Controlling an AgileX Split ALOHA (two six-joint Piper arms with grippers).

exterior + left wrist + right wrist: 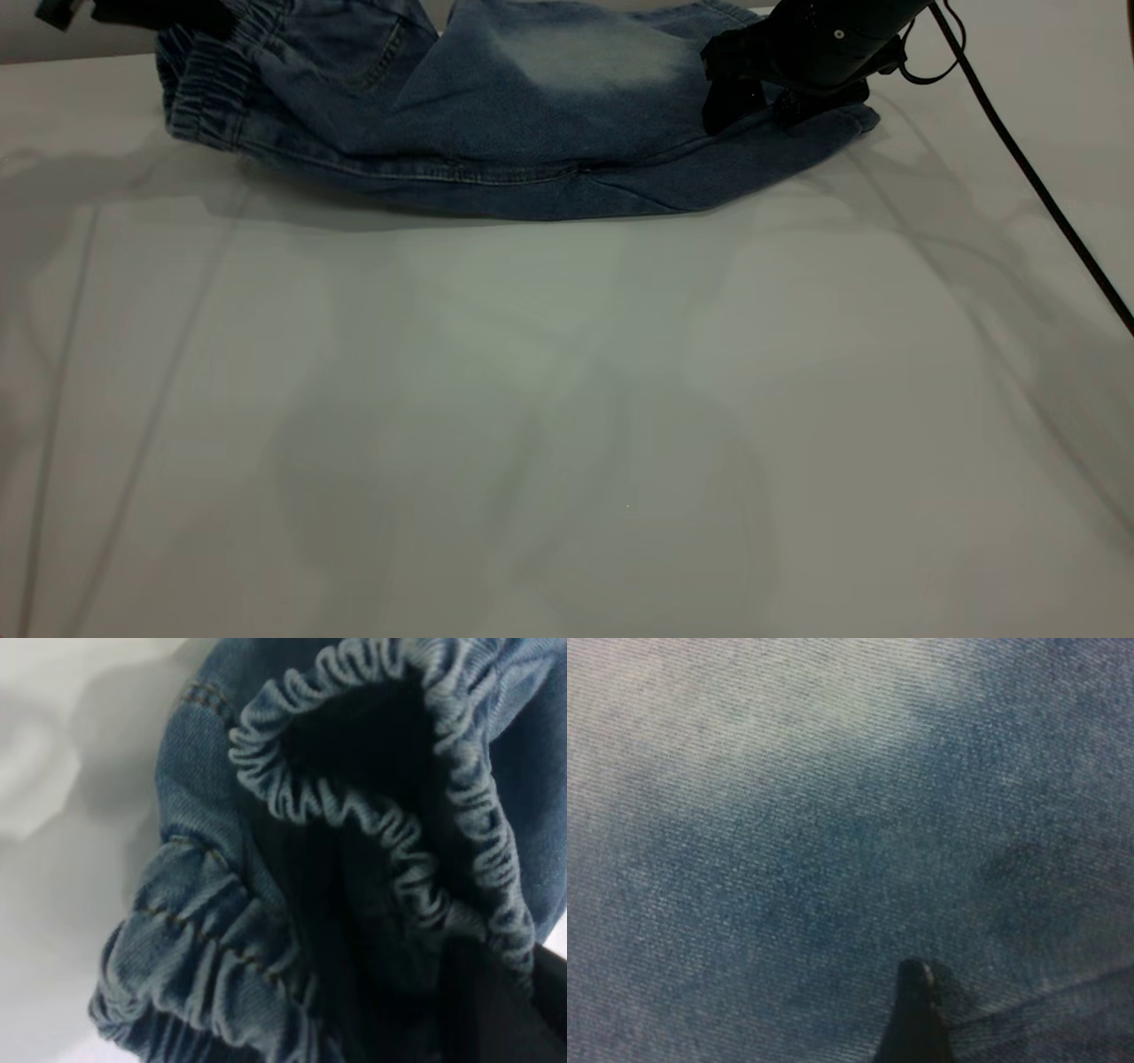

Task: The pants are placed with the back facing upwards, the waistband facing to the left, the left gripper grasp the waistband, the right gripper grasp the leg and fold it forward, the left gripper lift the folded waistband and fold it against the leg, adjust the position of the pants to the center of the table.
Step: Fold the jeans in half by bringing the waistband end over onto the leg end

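The pants [496, 124] lie folded lengthwise along the far edge of the table [567, 399], blue denim with a pale patch on top. The ruched waistband [199, 97] is at the left and rises toward my left gripper [124, 13], which is mostly cut off by the frame. In the left wrist view the waistband [354, 806] gapes open and runs into a dark finger [505, 1010]. My right gripper [757, 106] sits on the leg [620, 80] near its hem at the right. In the right wrist view one black fingertip [920, 992] rests on top of the denim of the leg [833, 833]; the other finger is hidden.
A black cable [1028, 168] trails from the right arm across the table's right side toward the near edge. The wide white surface lies between the pants and the camera.
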